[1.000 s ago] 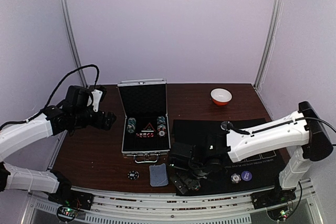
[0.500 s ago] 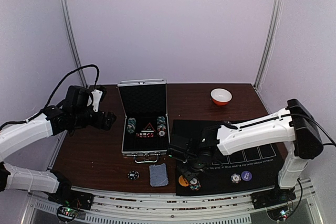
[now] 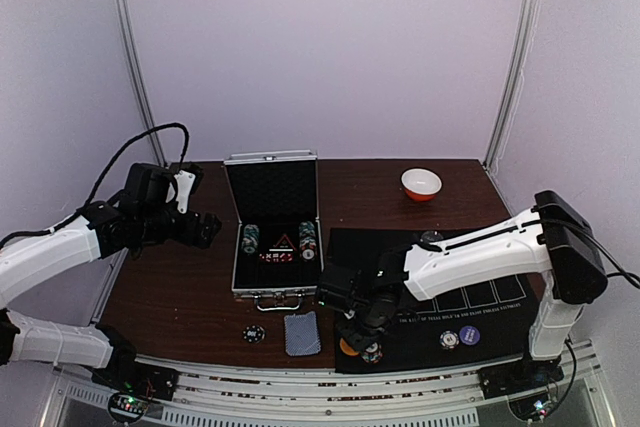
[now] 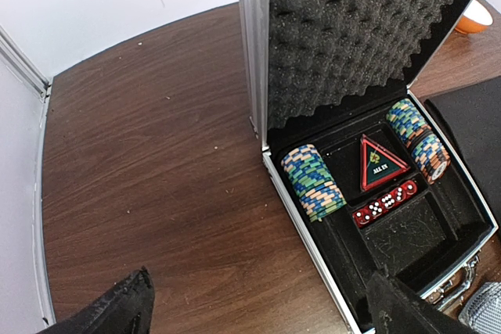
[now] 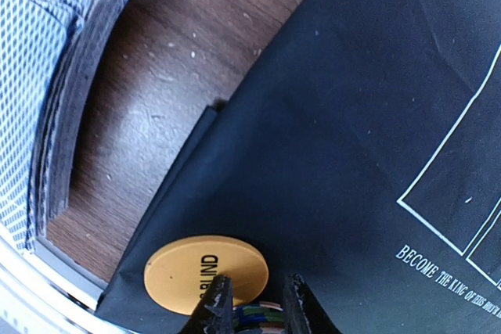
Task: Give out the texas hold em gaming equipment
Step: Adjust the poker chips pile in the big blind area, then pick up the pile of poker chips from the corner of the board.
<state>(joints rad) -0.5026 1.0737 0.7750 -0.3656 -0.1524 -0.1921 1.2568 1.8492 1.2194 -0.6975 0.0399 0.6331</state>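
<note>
My right gripper [image 5: 256, 303] is just above a small stack of striped poker chips [image 5: 254, 317] at the near left corner of the black mat [image 5: 352, 115]. It touches the edge of an orange disc [image 5: 205, 274] marked BLIND. From above, that chip stack [image 3: 372, 353] and the orange disc [image 3: 347, 347] lie under the right gripper [image 3: 366, 340]. A grey-blue-backed card deck [image 3: 301, 333] and a dark disc [image 3: 255, 333] lie on the wood to the left. Another chip stack [image 3: 449, 339] and a purple-blue disc [image 3: 470, 334] sit further right. My left gripper [image 3: 205, 230] hangs open and empty left of the case.
The silver case [image 4: 254, 76] stands open, holding two chip rows [image 4: 313, 181], red dice [image 4: 383, 202] and a triangular ALL IN marker [image 4: 380, 162]. A white-and-orange bowl [image 3: 421, 183] stands at the back right. The table's near edge runs just below the mat.
The right arm has swung left along the mat's near edge, uncovering the orange disc, and its jaws are now just above the chip stack. The left arm has not moved.
</note>
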